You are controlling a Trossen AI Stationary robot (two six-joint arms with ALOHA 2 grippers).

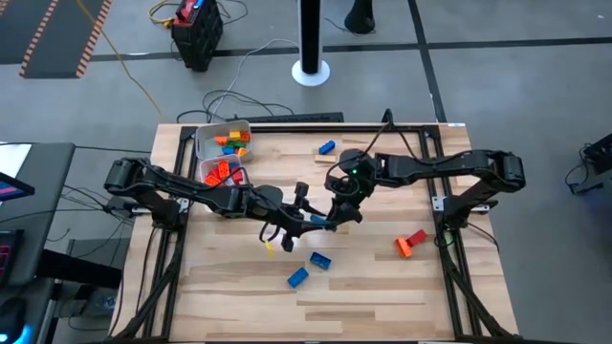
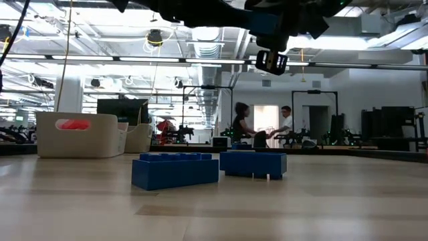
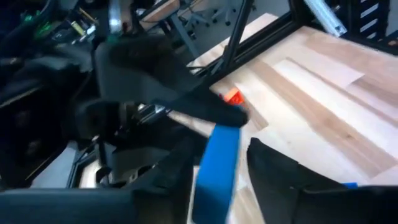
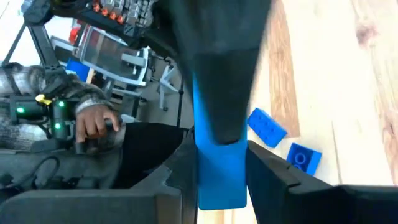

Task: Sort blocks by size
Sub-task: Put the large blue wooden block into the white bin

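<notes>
Over the middle of the bench (image 1: 382,287) the two arms meet, and between them hangs a long blue block (image 4: 221,171): from above it is only a sliver of blue (image 1: 323,225) where the tools touch, but the wrist cameras show it plainly. The right tool (image 4: 217,180) is clenched on that block, a dark finger pressed to each long side; the left tool (image 3: 217,180) has the same blue bar (image 3: 216,168) between its fingers, though I can't tell whether they have pinched it or only flank it. The low camera shows what the others hide: the arms hang well clear of the wood, and two blue blocks (image 2: 175,170) (image 2: 254,164) rest on the bench just beside each other. From above they sit near the front edge (image 1: 298,277) (image 1: 320,260), with another blue block (image 1: 327,147) far back, a red block (image 1: 416,237) and an orange one (image 1: 404,249) touching near the right side, and something small and yellow (image 1: 269,247) under the left arm. Two white trays (image 1: 222,134) (image 1: 212,170) at the back left hold orange, red and mixed blocks. The bench is pale planked wood on a black frame; cables trail over grey floor behind. Across the room two people (image 2: 241,120) (image 2: 286,120) stand among workstations, and a hand (image 4: 93,127) rests on controls.
</notes>
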